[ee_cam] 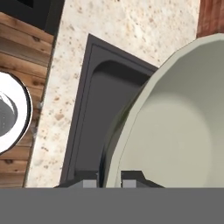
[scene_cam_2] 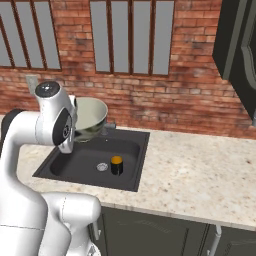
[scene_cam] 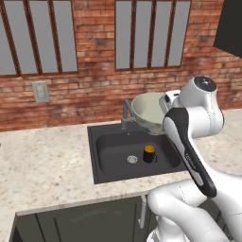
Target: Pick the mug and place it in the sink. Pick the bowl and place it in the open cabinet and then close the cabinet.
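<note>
Bowl (scene_cam: 150,111) is in the air above the sink (scene_cam: 113,156), tilted, and the hand (ee_cam: 109,183) is clamped on its rim, one finger inside and one outside. Mug (scene_cam: 149,153) stands upright in the sink, just beside the round drain (scene_cam: 132,159). The cabinet (scene_cam_2: 239,42) hangs at the upper right, over the table (scene_cam_2: 200,170).

bowl (scene_cam: 150,111) held tilted at the gripper (scene_cam: 165,105), raised over the sink (scene_cam: 113,158) | mug (scene_cam: 149,153) seen upright below the gripper, beside the drain (scene_cam: 132,159)
</note>
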Controlling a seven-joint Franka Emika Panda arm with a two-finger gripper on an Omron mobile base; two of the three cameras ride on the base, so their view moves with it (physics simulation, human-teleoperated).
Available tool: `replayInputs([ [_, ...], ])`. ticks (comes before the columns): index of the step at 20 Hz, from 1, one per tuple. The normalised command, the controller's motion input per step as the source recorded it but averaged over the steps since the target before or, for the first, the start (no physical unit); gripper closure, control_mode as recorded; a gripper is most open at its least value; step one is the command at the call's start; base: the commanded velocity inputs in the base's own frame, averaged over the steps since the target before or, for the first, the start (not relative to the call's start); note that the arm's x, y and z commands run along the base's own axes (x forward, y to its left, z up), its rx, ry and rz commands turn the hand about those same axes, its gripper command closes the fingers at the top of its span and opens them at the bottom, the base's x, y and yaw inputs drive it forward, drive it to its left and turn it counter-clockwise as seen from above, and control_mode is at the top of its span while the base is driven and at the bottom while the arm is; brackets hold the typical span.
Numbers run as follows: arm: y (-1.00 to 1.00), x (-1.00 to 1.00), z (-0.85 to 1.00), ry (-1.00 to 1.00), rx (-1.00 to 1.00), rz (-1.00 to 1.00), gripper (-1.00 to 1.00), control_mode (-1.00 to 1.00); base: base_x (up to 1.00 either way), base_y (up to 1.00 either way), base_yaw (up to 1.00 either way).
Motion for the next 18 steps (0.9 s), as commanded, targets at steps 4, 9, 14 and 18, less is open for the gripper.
replayInputs([
  [4,0.00,-0.20,0.08,-0.05,0.00,0.00,1.00,-1.00,0.00,0.00,0.00],
  [9,0.00,-0.05,0.02,-0.01,0.00,0.00,1.00,1.00,-0.21,0.00,0.00],
  [14,0.00,0.00,0.00,0.00,0.00,0.00,1.00,1.00,-0.53,0.00,0.00],
  [18,0.00,0.00,0.00,0.00,0.00,0.00,1.00,1.00,-0.85,0.00,0.00],
])
